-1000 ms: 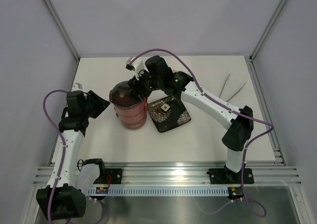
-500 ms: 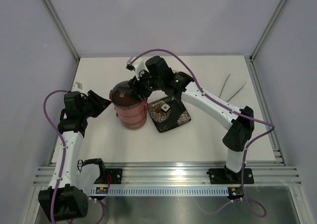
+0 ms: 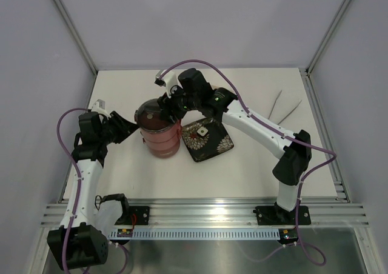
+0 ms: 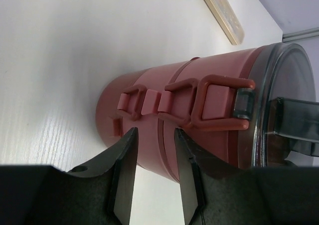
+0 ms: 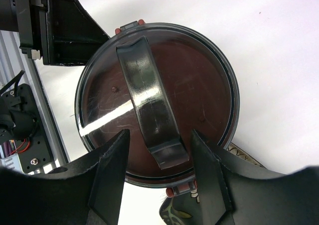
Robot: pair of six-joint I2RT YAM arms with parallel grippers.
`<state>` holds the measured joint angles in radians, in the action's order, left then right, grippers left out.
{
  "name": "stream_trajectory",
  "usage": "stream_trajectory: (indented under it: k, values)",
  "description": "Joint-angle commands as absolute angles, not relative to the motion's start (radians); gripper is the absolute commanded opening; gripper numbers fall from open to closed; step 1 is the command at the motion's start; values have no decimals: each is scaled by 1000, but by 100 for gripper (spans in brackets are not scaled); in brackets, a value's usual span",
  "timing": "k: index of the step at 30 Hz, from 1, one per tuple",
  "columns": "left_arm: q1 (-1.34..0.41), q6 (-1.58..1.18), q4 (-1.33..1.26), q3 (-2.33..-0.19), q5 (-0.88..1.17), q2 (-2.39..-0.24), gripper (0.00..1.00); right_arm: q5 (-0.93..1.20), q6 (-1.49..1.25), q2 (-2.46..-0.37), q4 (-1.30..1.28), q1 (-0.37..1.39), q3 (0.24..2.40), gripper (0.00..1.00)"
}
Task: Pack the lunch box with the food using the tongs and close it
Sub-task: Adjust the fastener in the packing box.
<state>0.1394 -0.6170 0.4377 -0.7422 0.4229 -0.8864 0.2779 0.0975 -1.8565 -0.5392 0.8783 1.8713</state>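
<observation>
The lunch box (image 3: 160, 142) stands stacked left of the middle of the table, its dusty-red bowls (image 4: 149, 78) held by red side clasps (image 4: 219, 103). The grey top lid (image 5: 199, 85) with its dark handle (image 5: 147, 95) sits on top. My right gripper (image 3: 168, 107) hovers over the lid, open, its fingers either side of the handle's near end (image 5: 159, 134) with gaps showing. My left gripper (image 3: 128, 128) is open at the box's left side, jaws pointing at the lower bowls (image 4: 154, 131). The tongs (image 3: 284, 107) lie at the back right. The food is hidden.
A black flower-patterned plate (image 3: 218, 145) sits just right of the box, with a small white square on it. A long translucent case (image 4: 222, 13) lies on the table behind the box. Frame rails border the table's sides.
My left gripper has edged closer to the box's side and its jaws have narrowed somewhat. The right arm and the box have not moved.
</observation>
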Motion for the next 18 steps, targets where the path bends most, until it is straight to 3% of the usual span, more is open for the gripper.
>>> stream_trajectory:
  k: [1, 18]
  values:
    - [137, -610, 362, -746, 509, -887, 38, 267, 89, -1853, -627, 887, 1859, 59]
    - [137, -690, 285, -773, 370, -963, 41, 265, 91, -1839, -632, 887, 1852, 59]
